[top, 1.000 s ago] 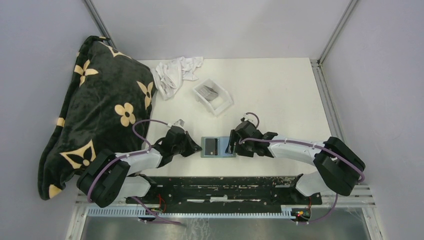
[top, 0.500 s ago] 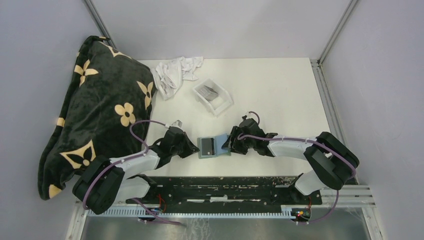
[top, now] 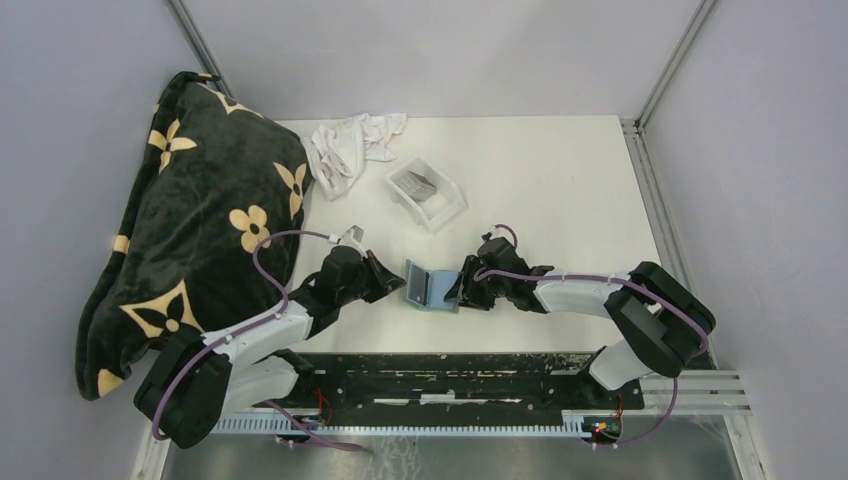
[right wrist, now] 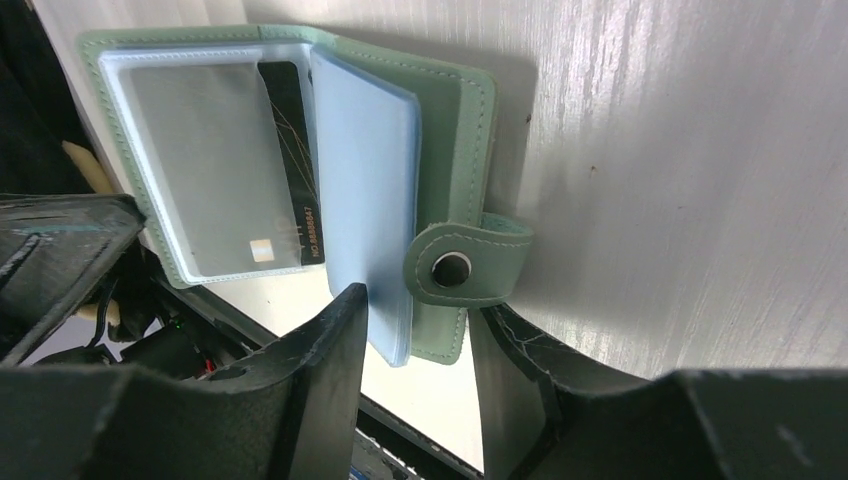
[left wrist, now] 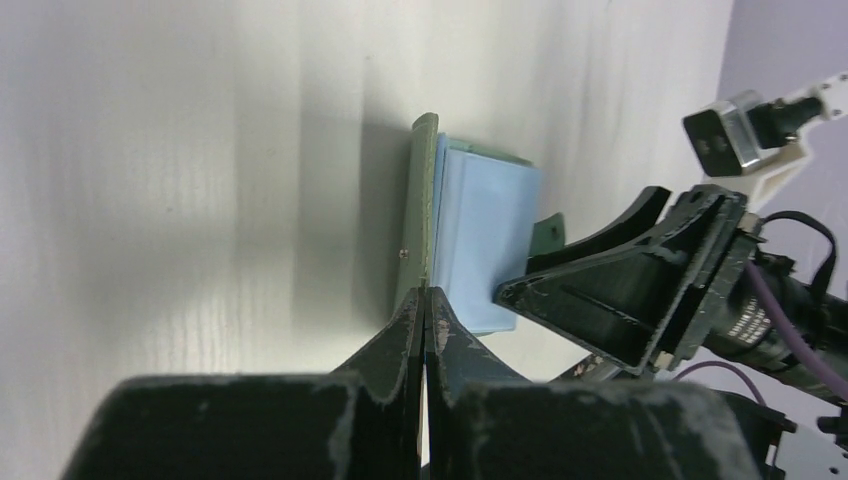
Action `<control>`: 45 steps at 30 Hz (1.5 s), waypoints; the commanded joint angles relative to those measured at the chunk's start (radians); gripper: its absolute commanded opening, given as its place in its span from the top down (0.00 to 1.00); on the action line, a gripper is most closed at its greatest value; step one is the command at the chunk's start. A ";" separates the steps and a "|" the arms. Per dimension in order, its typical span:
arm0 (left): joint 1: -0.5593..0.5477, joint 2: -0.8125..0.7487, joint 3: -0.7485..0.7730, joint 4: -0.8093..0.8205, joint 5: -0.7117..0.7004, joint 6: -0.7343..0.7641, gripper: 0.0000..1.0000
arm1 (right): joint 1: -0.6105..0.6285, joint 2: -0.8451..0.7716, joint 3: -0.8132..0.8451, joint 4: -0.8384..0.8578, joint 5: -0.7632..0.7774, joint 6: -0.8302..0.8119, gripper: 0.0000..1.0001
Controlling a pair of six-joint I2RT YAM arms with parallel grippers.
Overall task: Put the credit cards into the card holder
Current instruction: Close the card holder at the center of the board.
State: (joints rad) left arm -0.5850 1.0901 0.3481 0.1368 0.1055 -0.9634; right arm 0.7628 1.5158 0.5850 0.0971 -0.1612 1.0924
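Left claw (left wrist: 427,300) is clenched on the green cover edge of the card holder (right wrist: 460,150), which stands half open near the table's (top: 560,180) front edge with a dark card (right wrist: 288,150) pocketed inside. Right claw (right wrist: 420,305) is parted, straddling the snap-tab edge. Bare tabletop lies rightward; a clear tray (top: 452,210) sits well apart behind.

top view bright and even, lit from above, shadows faint. left wrist view: the card holder (left wrist: 488,240) throws a soft shadow leftward on the table (left wrist: 150,200); foreground blurred. right wrist view: streaky glare on the table.
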 commanded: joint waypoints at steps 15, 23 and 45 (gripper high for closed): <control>-0.122 0.182 0.109 0.292 0.139 -0.038 0.96 | -0.002 0.008 0.088 -0.228 0.049 -0.117 0.44; -0.157 0.271 0.140 0.327 0.158 -0.034 0.96 | -0.010 -0.065 0.100 -0.356 0.130 -0.159 0.39; -0.174 0.384 0.159 0.337 0.187 -0.031 0.96 | -0.022 -0.014 0.215 -0.442 0.260 -0.303 0.38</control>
State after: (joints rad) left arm -0.7551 1.4475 0.4656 0.4442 0.2630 -0.9768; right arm 0.7441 1.4998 0.7528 -0.3111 0.0338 0.8307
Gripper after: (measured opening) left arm 0.045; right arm 0.622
